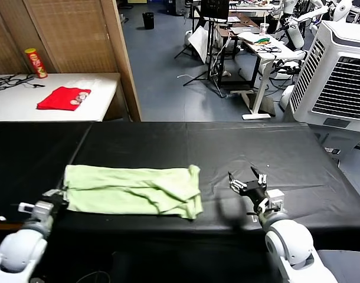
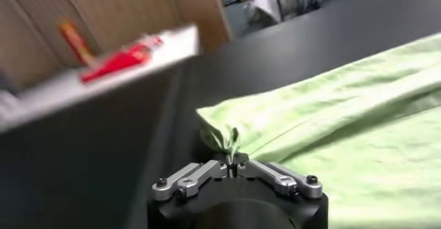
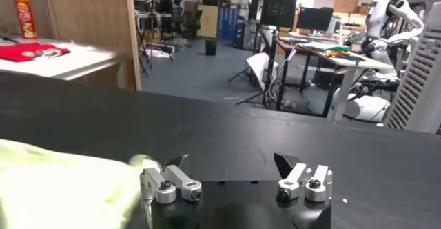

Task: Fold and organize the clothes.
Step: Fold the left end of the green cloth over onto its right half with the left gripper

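The clothes [image 1: 133, 190], one pale green T-shirt folded into a long band, lie flat on the black table [image 1: 198, 147]. My left gripper [image 1: 57, 196] sits at the band's left end, shut on a pinch of that green cloth [image 2: 231, 141] that stands up between the closed jaws. The rest of the shirt [image 2: 344, 120] spreads away from it. My right gripper [image 1: 247, 178] hovers over bare table just right of the shirt's right end, open and empty. In the right wrist view its fingers [image 3: 232, 161] are spread wide, with the shirt's edge [image 3: 62, 189] beside them.
A white side table [image 1: 50, 97] behind the black one holds a red folded garment [image 1: 63, 98] and a red snack can [image 1: 36, 62]. A wooden partition [image 1: 118, 53] stands next to it. A large white cooling unit [image 1: 339, 71] stands at the far right.
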Tool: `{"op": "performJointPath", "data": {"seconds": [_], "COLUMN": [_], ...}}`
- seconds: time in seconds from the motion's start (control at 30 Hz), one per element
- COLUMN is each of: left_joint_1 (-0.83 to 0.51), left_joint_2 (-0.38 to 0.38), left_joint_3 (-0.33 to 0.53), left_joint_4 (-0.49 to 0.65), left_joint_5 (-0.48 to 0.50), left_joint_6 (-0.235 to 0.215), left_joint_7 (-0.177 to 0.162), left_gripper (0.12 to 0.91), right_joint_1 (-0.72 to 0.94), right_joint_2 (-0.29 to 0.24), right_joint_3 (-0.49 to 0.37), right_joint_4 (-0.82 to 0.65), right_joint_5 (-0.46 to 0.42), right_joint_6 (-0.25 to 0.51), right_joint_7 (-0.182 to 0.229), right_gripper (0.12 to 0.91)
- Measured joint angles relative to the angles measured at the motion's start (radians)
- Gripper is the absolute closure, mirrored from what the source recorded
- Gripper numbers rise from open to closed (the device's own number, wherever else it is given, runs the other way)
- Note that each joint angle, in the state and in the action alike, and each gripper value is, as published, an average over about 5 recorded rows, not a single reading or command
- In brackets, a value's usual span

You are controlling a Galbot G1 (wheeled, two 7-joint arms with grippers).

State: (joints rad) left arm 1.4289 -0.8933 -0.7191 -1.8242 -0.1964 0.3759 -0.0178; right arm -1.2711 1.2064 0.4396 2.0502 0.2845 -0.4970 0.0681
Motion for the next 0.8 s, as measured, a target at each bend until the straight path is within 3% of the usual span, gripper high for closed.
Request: {"op": "performJointPath", "data": {"seconds": [0.17,0.4,0.57,0.8], "left_joint_1": [0.007,-0.026,-0.065,-0.114], "left_joint_2": [-0.014,-0.106,-0.168,-0.237], "left_joint_3": [0.021,0.113,0.2,0.322], "left_joint_4": [-0.085,-0.209,-0.244,-0.28], "left_joint_5": [-0.091,-0.346,-0.473,-0.556], "left_joint_6": [0.057,0.141,0.158,0.176], "left_joint_7": [-0.043,-0.116,-0.142,-0.174], "left_gripper": [0.875,0.875,0.875,0.875], "right_joint_1": [-0.018,-0.054,-0.085,-0.118], "right_joint_2": [0.018,0.031,0.049,0.07], "right_joint_3": [0.005,0.04,0.068,0.096], "right_joint_4": [0.007,0.023,0.033,0.044], "right_joint_5": [-0.023,-0.048,-0.066,-0.083], "right_joint_6": [0.003,0.008,0.008,0.007], "right_joint_7": [-0.001,-0.002,-0.002,-0.002], "right_gripper": [0.227,0.227,0.227,0.227]}}
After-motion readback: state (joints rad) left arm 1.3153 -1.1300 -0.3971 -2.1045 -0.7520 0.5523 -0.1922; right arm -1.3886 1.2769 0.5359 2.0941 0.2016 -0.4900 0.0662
